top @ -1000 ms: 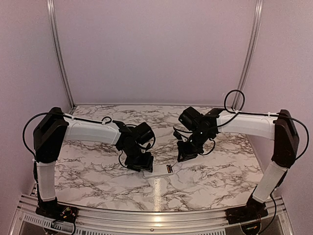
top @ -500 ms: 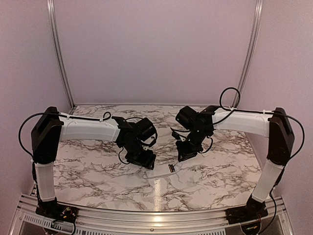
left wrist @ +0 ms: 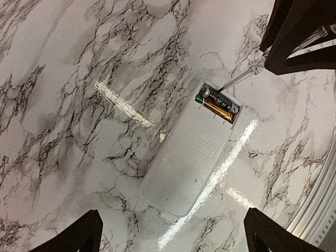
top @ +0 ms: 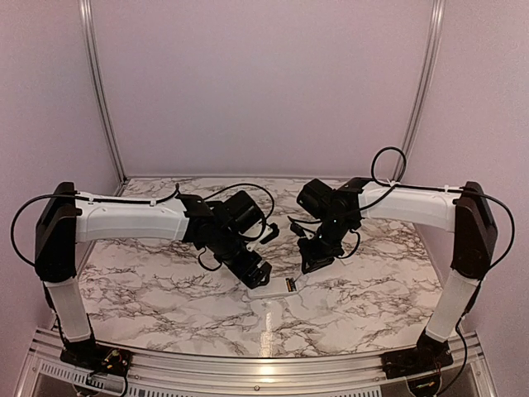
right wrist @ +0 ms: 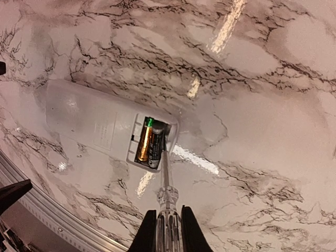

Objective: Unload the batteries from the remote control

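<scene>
From above: shows the remote control point(top: 275, 290) flat on the table point(top: 149, 281), near the front middle, with the batteries point(top: 288, 284) in its right-hand end. Places the left gripper point(top: 258, 275) just at 10 o'clock of it and the right gripper point(top: 312, 263) at 1 o'clock, both close. Cannot settle which is nearer.

From the left wrist: looks down on the remote control point(left wrist: 191, 152), long axis running 7 to 1 o'clock, battery recess at the 1 o'clock end. Finds the batteries point(left wrist: 218, 105) side by side in there, lying across that axis. Shows the left gripper point(left wrist: 172, 220) spread wide about the 7 o'clock end, apparently touching nothing and holding nothing.

From the right wrist: puts the batteries point(right wrist: 149, 140) straight ahead at 12 o'clock of the right gripper point(right wrist: 168, 233), clamped narrow on the clear handle of a screwdriver point(right wrist: 166, 173). Shows the metal tip inside the recess, at the 12 o'clock end of the dark cell, seemingly touching it. Calls, by judgement, for a prying move along that shaft, with the right arm the one engaged.
</scene>
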